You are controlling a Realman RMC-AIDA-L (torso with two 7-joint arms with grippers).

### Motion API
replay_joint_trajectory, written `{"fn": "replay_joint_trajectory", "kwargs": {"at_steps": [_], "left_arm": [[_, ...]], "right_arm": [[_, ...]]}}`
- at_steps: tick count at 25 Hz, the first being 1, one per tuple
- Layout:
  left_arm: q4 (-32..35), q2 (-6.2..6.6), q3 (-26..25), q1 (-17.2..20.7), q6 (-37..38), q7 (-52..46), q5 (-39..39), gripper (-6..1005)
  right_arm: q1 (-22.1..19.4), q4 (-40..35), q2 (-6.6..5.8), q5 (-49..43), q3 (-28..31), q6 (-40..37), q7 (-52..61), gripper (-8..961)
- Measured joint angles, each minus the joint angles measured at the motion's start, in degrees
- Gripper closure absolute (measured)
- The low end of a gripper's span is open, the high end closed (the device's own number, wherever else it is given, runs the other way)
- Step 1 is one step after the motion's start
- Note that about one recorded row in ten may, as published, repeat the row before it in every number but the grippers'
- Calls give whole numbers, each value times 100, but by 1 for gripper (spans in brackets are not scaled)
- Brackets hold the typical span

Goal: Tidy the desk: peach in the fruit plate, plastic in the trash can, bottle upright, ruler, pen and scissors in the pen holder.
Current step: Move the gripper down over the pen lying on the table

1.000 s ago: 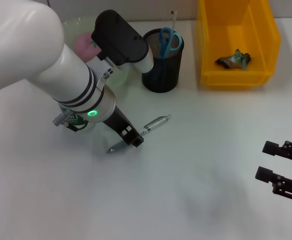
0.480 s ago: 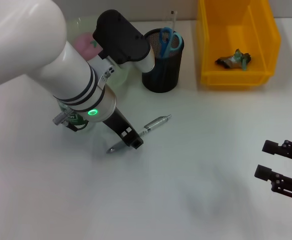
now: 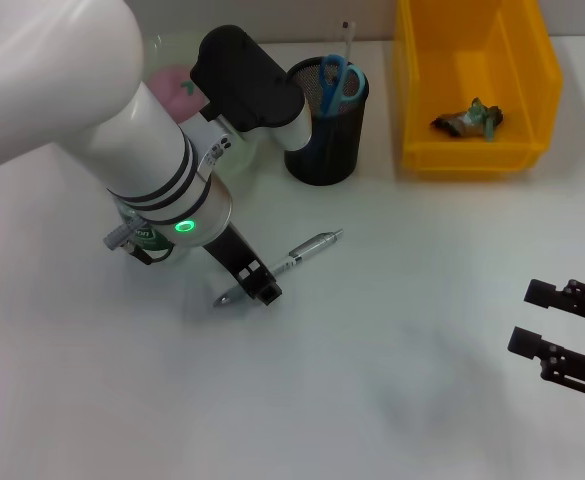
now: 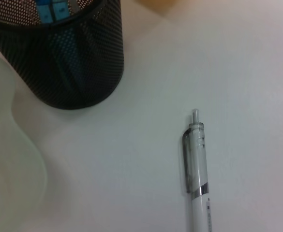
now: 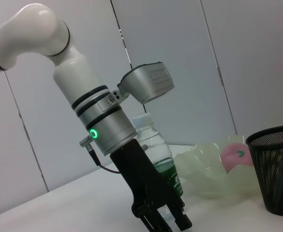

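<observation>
A silver pen (image 3: 312,245) lies on the white table; it also shows in the left wrist view (image 4: 199,183). My left gripper (image 3: 259,284) is low over the pen's middle, fingers apart, and also shows in the right wrist view (image 5: 163,220). The black mesh pen holder (image 3: 324,140) holds blue-handled scissors (image 3: 338,80) and a ruler (image 3: 349,38). A pink peach (image 3: 175,84) lies in the translucent fruit plate (image 3: 242,150). A bottle (image 5: 153,145) with a green label stands upright behind my left arm. A plastic wrapper (image 3: 469,118) lies in the yellow bin (image 3: 472,155). My right gripper (image 3: 535,320) is open and empty at the front right.
My large left arm (image 3: 82,110) covers much of the back left and hides most of the plate and bottle in the head view. The pen holder (image 4: 59,53) and the plate's rim (image 4: 15,159) stand close to the pen.
My left gripper has slid slightly down and toward the front along the pen. The pen has not moved. The right gripper has barely shifted.
</observation>
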Motion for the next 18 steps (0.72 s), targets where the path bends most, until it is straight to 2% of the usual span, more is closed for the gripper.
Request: {"fn": "replay_joint_trajectory", "kwargs": {"at_steps": [18], "left_arm": [[-288, 0, 1, -168, 29, 36, 5, 492]], "right_arm": [[12, 12, 7, 0, 13, 36, -2, 289]]}}
